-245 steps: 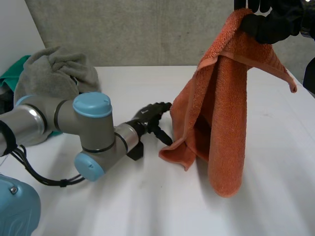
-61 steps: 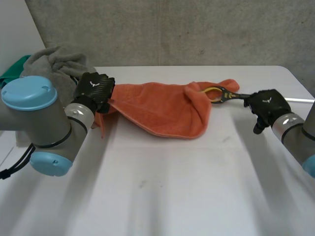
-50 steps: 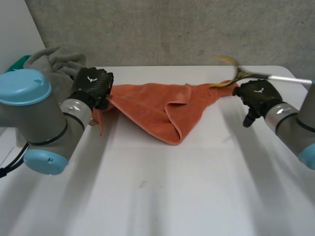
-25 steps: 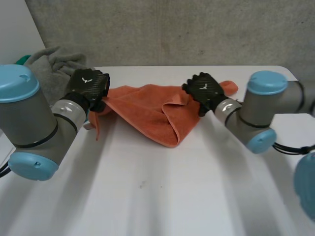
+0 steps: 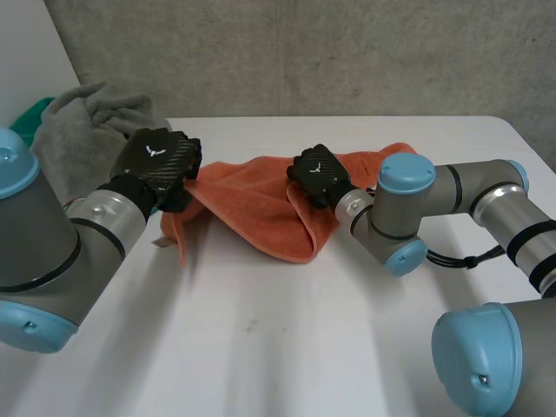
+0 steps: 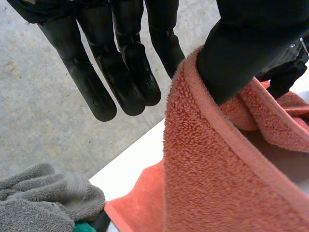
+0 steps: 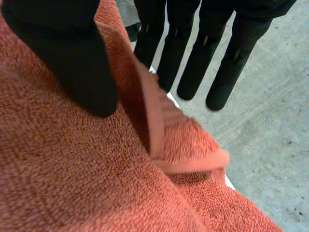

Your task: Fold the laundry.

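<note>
Leftward, the left hand, knuckles up, clamps the orange towel at its left corner, thumb on hem, fingers straight. The right hand pinches a middle fold likewise. The right arm partly hides the towel's right end. Its long axis runs left to right across the white table, folded tip nearward.

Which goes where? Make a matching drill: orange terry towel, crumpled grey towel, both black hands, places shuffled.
1 orange terry towel
2 crumpled grey towel
3 left hand
4 right hand

A heaped at the white table's far left
B on the orange towel's middle fold
C at the orange towel's left end
D spread across mid-table

Pairs: 1-D, 2-A, 3-C, 4-B
</note>
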